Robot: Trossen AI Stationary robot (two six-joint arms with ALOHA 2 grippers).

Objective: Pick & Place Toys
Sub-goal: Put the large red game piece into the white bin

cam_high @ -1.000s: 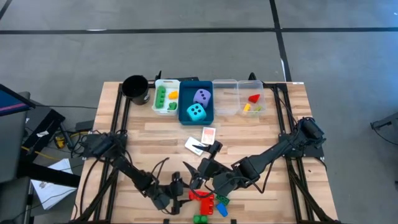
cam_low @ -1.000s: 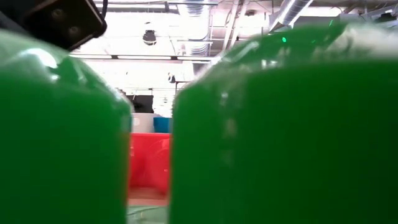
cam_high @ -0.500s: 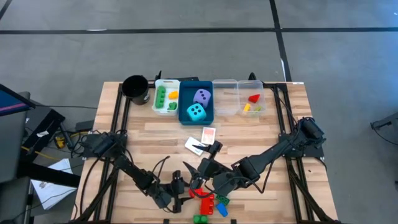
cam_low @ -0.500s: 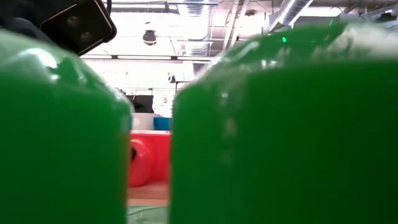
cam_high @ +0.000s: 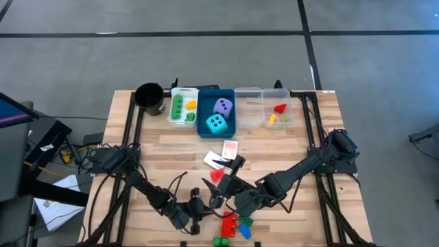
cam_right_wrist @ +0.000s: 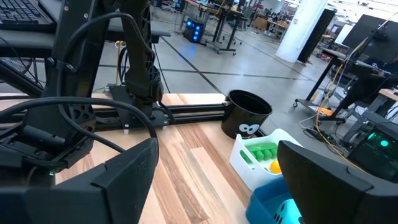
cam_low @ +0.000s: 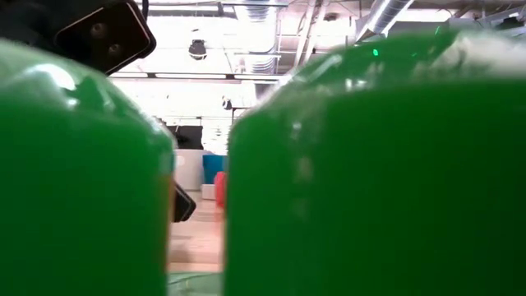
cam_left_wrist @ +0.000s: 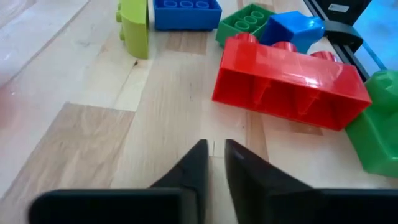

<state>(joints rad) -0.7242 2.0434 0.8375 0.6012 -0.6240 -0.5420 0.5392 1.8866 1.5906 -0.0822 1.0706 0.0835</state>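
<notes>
Picking step: the left gripper (cam_left_wrist: 215,147) has its fingers nearly shut on nothing, low over the bench (cam_left_wrist: 93,137), just short of the red brick (cam_left_wrist: 286,74). The right gripper (cam_right_wrist: 214,186), fingers wide, waits just beyond that brick. The next move probably calls for opening the left fingers and straddling it

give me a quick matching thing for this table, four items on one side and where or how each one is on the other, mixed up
Things:
1. cyan die
2. black cup
3. left gripper
4. right gripper

Place or state:
a. open, holding nothing
b. in the blue tray, next to the lavender die
c. shut on nothing, low over the wood near the long red brick
d. at the table's far edge, beside the white tray

Pairs: 1-b, 2-d, 3-c, 4-a
</notes>
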